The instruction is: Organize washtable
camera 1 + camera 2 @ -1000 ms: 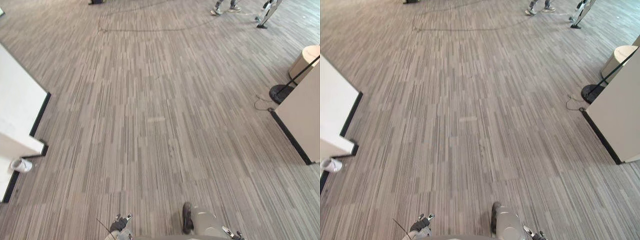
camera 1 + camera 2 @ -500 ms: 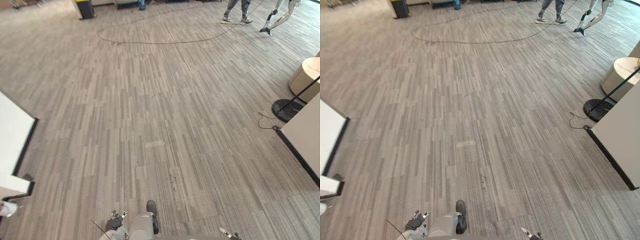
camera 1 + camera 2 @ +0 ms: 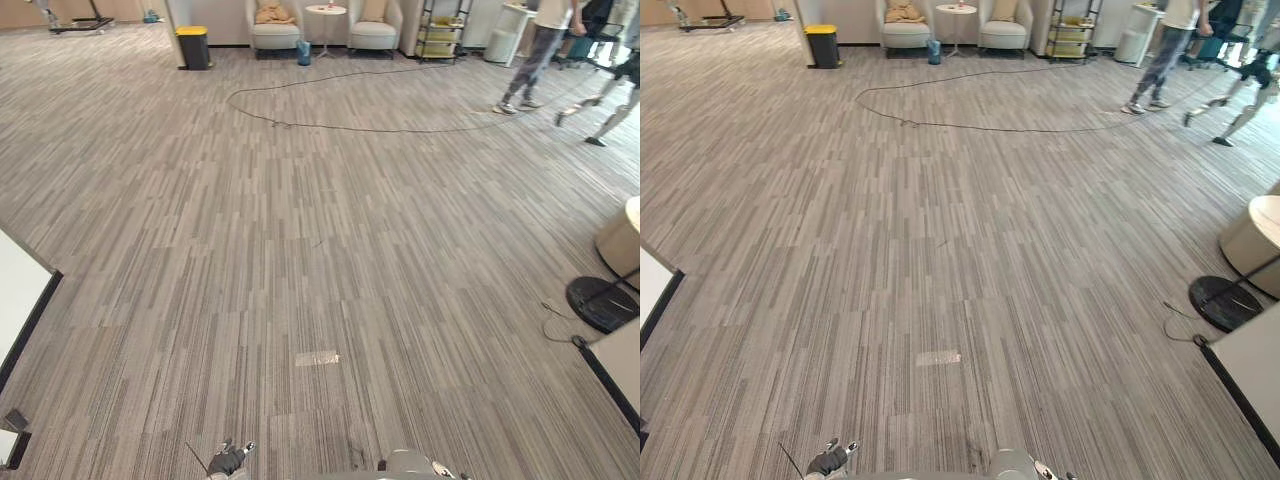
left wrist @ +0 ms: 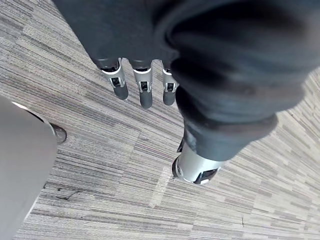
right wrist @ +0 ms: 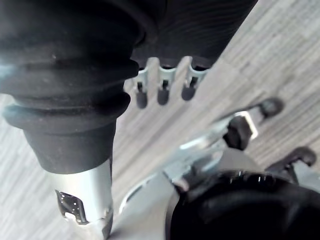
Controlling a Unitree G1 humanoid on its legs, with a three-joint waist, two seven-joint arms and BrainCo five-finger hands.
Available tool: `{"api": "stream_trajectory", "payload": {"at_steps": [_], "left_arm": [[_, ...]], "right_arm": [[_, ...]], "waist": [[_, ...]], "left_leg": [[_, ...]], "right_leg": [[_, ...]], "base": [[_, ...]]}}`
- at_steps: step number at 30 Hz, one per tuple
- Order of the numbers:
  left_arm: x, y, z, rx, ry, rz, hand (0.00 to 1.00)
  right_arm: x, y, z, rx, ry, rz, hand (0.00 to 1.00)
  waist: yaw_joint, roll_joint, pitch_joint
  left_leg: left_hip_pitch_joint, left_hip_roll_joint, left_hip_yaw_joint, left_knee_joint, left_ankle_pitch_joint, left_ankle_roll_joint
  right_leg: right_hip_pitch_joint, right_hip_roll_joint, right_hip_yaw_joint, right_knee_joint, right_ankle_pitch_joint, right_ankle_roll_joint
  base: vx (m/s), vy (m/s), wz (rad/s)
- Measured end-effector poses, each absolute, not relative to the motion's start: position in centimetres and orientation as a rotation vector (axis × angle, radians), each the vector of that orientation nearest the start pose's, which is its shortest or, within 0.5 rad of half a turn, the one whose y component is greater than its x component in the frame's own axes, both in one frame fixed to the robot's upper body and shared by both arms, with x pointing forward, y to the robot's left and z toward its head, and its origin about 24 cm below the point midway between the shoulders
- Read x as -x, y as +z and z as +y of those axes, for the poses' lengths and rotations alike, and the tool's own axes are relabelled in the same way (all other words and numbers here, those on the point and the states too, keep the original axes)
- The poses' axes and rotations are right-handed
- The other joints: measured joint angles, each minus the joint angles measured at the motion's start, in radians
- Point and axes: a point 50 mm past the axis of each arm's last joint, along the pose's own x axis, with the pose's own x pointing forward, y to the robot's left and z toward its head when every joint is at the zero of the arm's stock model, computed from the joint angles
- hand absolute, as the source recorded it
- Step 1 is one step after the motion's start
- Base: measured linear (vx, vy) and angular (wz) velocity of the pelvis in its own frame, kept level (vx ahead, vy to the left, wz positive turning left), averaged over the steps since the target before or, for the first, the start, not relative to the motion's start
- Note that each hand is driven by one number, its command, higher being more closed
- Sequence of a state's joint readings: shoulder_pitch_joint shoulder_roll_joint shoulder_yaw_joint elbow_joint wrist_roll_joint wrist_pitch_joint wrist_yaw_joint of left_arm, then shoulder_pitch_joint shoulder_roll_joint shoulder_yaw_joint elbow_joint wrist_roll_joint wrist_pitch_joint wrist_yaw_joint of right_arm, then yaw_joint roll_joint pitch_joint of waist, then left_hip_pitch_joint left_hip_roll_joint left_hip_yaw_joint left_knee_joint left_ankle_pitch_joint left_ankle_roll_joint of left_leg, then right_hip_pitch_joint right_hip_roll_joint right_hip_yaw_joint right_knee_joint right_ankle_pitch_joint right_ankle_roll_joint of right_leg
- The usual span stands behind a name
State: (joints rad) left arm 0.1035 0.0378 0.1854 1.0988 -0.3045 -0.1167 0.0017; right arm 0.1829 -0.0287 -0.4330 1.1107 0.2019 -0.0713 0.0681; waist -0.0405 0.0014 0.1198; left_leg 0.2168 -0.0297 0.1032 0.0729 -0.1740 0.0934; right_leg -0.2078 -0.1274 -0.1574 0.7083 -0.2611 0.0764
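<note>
My left hand [image 3: 228, 462] hangs low at the bottom edge over grey striped carpet [image 3: 320, 250]. In the left wrist view its fingers [image 4: 145, 92] point straight down at the floor and hold nothing. My right hand [image 3: 1050, 472] just peeks in at the bottom edge. Seen from its own wrist, the right hand [image 5: 162, 90] has relaxed, nearly straight fingers with nothing in them.
A white panel [image 3: 15, 295] with a black base stands at the left, another [image 3: 622, 365] at the lower right. A black round stand base [image 3: 603, 303] and a beige drum [image 3: 626, 240] sit at the right. Far off are armchairs [image 3: 275, 28], a yellow-lidded bin [image 3: 193, 47], a floor cable [image 3: 350, 125] and a walking person [image 3: 530, 60].
The camera has moved: the whole view tipped up, the far wall with chairs came into sight, and the white panels slid toward the edges. Both hands hang as before.
</note>
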Motion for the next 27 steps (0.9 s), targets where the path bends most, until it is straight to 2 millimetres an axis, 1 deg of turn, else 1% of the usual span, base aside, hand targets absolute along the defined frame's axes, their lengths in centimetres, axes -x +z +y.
{"api": "stream_trajectory", "payload": {"at_steps": [1, 2, 3, 4, 5, 6, 7, 8, 9, 10, 11, 12, 13, 14, 15, 16, 17, 18, 19, 20, 21, 22, 23, 24, 25, 26, 27], "left_arm": [[-8.6, -16.4, 18.7, 0.311, 0.390, 1.031, 0.00], [-8.8, -16.4, 18.6, 0.304, 0.380, 1.028, 0.00], [-9.0, -16.3, 18.7, 0.291, 0.371, 1.025, 0.00], [-9.0, -16.3, 18.9, 0.277, 0.368, 1.022, 0.00], [-8.5, -16.3, 19.2, 0.273, 0.386, 1.028, 0.00], [-8.1, -16.4, 19.2, 0.276, 0.391, 1.040, 0.00], [-8.0, -16.5, 18.9, 0.295, 0.404, 1.039, 0.00], [-8.0, -16.6, 18.1, 0.315, 0.399, 1.042, 0.00], [-8.0, -16.6, 17.9, 0.323, 0.400, 1.043, 0.00], [-7.9, -16.6, 17.7, 0.334, 0.406, 1.042, 0.00], [-7.9, -16.6, 18.3, 0.344, 0.436, 1.035, 0.00], [-7.7, -16.6, 18.4, 0.372, 0.472, 1.030, 0.00], [-7.7, -16.6, 18.5, 0.380, 0.487, 1.024, 0.00], [-7.5, -16.5, 18.9, 0.380, 0.503, 1.022, 0.00], [-7.3, -16.5, 19.0, 0.383, 0.514, 1.019, 0.00], [-7.5, -16.4, 19.3, 0.376, 0.516, 1.011, 0.00], [-7.5, -16.4, 19.4, 0.374, 0.515, 1.008, 0.00], [-7.6, -16.4, 19.4, 0.380, 0.521, 1.002, 0.00], [-7.6, -16.4, 19.4, 0.380, 0.521, 1.000, 0.00], [-7.8, -16.3, 19.5, 0.383, 0.524, 0.992, 0.00], [-7.8, -16.3, 19.6, 0.383, 0.525, 0.989, 0.00], [-7.9, -16.2, 19.6, 0.379, 0.523, 0.986, 0.00], [-7.9, -16.2, 19.7, 0.376, 0.521, 0.985, 0.00], [-7.9, -16.2, 19.6, 0.379, 0.523, 0.983, 0.00], [-8.1, -16.2, 19.6, 0.378, 0.519, 0.981, 0.00], [-8.3, -16.1, 19.6, 0.378, 0.514, 0.975, 0.00], [-8.4, -16.1, 19.6, 0.377, 0.511, 0.975, 0.00]], "right_arm": [[-3.4, -16.9, -21.1, -0.390, -0.550, 1.123, 0.00], [-3.4, -16.9, -21.1, -0.390, -0.551, 1.123, 0.00], [-3.4, -17.0, -21.0, -0.393, -0.551, 1.124, 0.00], [-3.4, -17.0, -20.9, -0.396, -0.549, 1.131, 0.00], [-3.2, -17.1, -20.7, -0.402, -0.549, 1.136, 0.00], [-3.2, -17.1, -20.6, -0.403, -0.548, 1.137, 0.00], [-3.2, -17.0, -20.9, -0.394, -0.550, 1.134, 0.00], [-3.4, -16.8, -21.5, -0.381, -0.553, 1.120, 0.00], [-3.4, -16.8, -21.7, -0.376, -0.556, 1.115, 0.00], [-3.3, -16.7, -21.9, -0.370, -0.559, 1.110, 0.00], [-3.4, -16.6, -22.0, -0.369, -0.564, 1.102, 0.00], [-3.4, -16.6, -22.3, -0.371, -0.577, 1.096, 0.00], [-3.3, -16.6, -22.4, -0.369, -0.579, 1.098, 0.00], [-3.3, -16.6, -22.3, -0.370, -0.579, 1.103, 0.00], [-3.2, -16.7, -22.2, -0.377, -0.583, 1.108, 0.00], [-2.9, -16.8, -22.0, -0.390, -0.594, 1.118, 0.00], [-2.9, -16.8, -22.0, -0.389, -0.593, 1.122, 0.00], [-2.7, -16.9, -21.9, -0.392, -0.595, 1.135, 0.00], [-2.8, -16.9, -21.9, -0.393, -0.596, 1.133, 0.00], [-2.8, -16.9, -21.9, -0.395, -0.597, 1.135, 0.00], [-2.8, -16.9, -21.8, -0.398, -0.597, 1.135, 0.00], [-2.8, -17.0, -21.7, -0.401, -0.596, 1.138, 0.00], [-2.7, -17.0, -21.7, -0.401, -0.596, 1.140, 0.00], [-2.7, -17.0, -21.7, -0.396, -0.594, 1.142, 0.00], [-2.6, -17.0, -21.7, -0.386, -0.588, 1.146, 0.00], [-2.3, -17.0, -21.6, -0.371, -0.586, 1.159, 0.00], [-2.3, -17.0, -21.6, -0.359, -0.579, 1.165, 0.00]], "waist": [[0.000, 0.018, 0.011], [0.001, 0.018, 0.014], [0.000, 0.014, 0.016], [0.001, 0.001, 0.025], [0.000, -0.011, 0.030], [-0.001, -0.019, 0.025], [0.000, 0.000, 0.028], [-0.002, 0.018, 0.033], [-0.002, 0.029, 0.030], [-0.001, 0.039, 0.027], [-0.004, 0.040, 0.029], [-0.001, 0.049, 0.036], [0.001, 0.052, 0.038], [0.004, 0.050, 0.040], [0.005, 0.047, 0.042], [0.002, 0.038, 0.046], [0.003, 0.036, 0.046], [0.005, 0.035, 0.047], [0.005, 0.034, 0.047], [0.009, 0.031, 0.048], [0.008, 0.028, 0.050], [0.008, 0.021, 0.049], [0.009, 0.019, 0.049], [0.011, 0.019, 0.049], [0.014, 0.020, 0.049], [0.028, 0.015, 0.048], [0.032, 0.012, 0.047]], "left_leg": [[0.014, 0.027, -0.026, -0.007, -0.011, -0.013], [0.017, 0.034, -0.034, -0.009, -0.015, -0.021], [0.027, 0.041, -0.051, -0.016, -0.029, -0.035], [0.060, 0.046, -0.073, -0.027, -0.057, -0.056], [0.100, 0.047, -0.093, -0.026, -0.091, -0.078], [0.121, 0.052, -0.103, -0.021, -0.103, -0.087], [0.142, 0.069, -0.103, 0.007, -0.105, -0.090], [0.126, 0.095, -0.098, 0.080, -0.097, -0.102], [0.106, 0.105, -0.099, 0.137, -0.090, -0.116], [0.062, 0.121, -0.103, 0.240, -0.075, -0.155], [-0.022, 0.139, -0.110, 0.438, -0.031, -0.250], [-0.099, 0.167, -0.125, 0.634, 0.059, -0.344], [-0.130, 0.183, -0.123, 0.723, 0.069, -0.348], [-0.178, 0.216, -0.094, 0.856, 0.066, -0.343], [-0.201, 0.239, -0.058, 0.900, 0.063, -0.341], [-0.223, 0.258, 0.006, 0.904, 0.045, -0.307], [-0.234, 0.263, 0.034, 0.894, 0.034, -0.287], [-0.272, 0.273, 0.090, 0.835, -0.001, -0.236], [-0.285, 0.272, 0.104, 0.790, -0.008, -0.226], [-0.300, 0.266, 0.123, 0.655, -0.009, -0.223], [-0.301, 0.254, 0.122, 0.569, -0.009, -0.223], [-0.303, 0.221, 0.108, 0.377, -0.006, -0.224], [-0.308, 0.194, 0.079, 0.239, 0.002, -0.225], [-0.314, 0.170, 0.041, 0.118, 0.024, -0.234], [-0.327, 0.148, -0.010, 0.025, 0.063, -0.236], [-0.326, 0.130, -0.030, 0.027, 0.135, -0.229], [-0.321, 0.123, -0.029, 0.030, 0.177, -0.209]], "right_leg": [[-0.031, 0.036, 0.010, -0.154, 0.022, -0.007], [-0.049, 0.045, 0.022, -0.230, 0.051, -0.011], [-0.065, 0.045, 0.032, -0.338, 0.106, -0.010], [-0.077, 0.037, 0.036, -0.463, 0.181, -0.012], [-0.072, 0.022, 0.042, -0.494, 0.269, 0.001], [-0.068, 0.025, 0.042, -0.464, 0.313, -0.011], [-0.069, 0.036, 0.034, -0.388, 0.296, -0.050], [-0.052, 0.046, 0.012, -0.357, 0.248, -0.065], [-0.038, 0.053, 0.000, -0.356, 0.231, -0.073], [-0.016, 0.061, -0.012, -0.363, 0.211, -0.078], [0.020, 0.067, -0.029, -0.369, 0.187, -0.085], [0.074, 0.088, -0.036, -0.389, 0.169, -0.100], [0.100, 0.099, -0.037, -0.397, 0.161, -0.112], [0.146, 0.117, -0.036, -0.415, 0.142, -0.134], [0.191, 0.126, -0.033, -0.436, 0.138, -0.132], [0.245, 0.126, -0.023, -0.468, 0.130, -0.131], [0.267, 0.126, -0.014, -0.485, 0.121, -0.131], [0.311, 0.123, 0.003, -0.527, 0.119, -0.125], [0.322, 0.121, 0.009, -0.541, 0.120, -0.121], [0.336, 0.114, 0.022, -0.561, 0.125, -0.110], [0.345, 0.108, 0.027, -0.570, 0.125, -0.108], [0.349, 0.091, 0.035, -0.579, 0.115, -0.093], [0.349, 0.079, 0.042, -0.588, 0.110, -0.083], [0.352, 0.070, 0.051, -0.598, 0.104, -0.069], [0.368, 0.058, 0.055, -0.609, 0.093, -0.047], [0.386, 0.044, 0.067, -0.609, 0.076, -0.022], [0.395, 0.038, 0.075, -0.608, 0.068, -0.012]], "base": [[0.44, -0.133, 0.73], [0.42, -0.161, 0.70], [0.44, -0.216, 0.64], [0.58, -0.314, 0.73], [0.53, -0.305, 0.59], [0.53, -0.311, 0.49], [0.50, -0.291, 0.38], [0.48, -0.281, 0.34], [0.38, -0.226, 0.26], [0.46, -0.280, 0.28], [0.52, -0.324, 0.28], [0.50, -0.296, 0.16], [0.38, -0.203, -0.09], [0.27, -0.136, -0.22], [0.38, -0.179, -0.23], [0.30, -0.125, -0.18], [0.33, -0.115, -0.27], [0.19, -0.043, -0.27], [0.23, -0.004, -0.39], [0.18, 0.036, -0.28], [0.23, 0.088, -0.31], [0.25, 0.135, -0.18], [0.26, 0.160, -0.18], [0.38, 0.272, -0.14], [0.35, 0.273, -0.19], [0.47, 0.376, -0.19], [0.41, 0.332, -0.24]]}}
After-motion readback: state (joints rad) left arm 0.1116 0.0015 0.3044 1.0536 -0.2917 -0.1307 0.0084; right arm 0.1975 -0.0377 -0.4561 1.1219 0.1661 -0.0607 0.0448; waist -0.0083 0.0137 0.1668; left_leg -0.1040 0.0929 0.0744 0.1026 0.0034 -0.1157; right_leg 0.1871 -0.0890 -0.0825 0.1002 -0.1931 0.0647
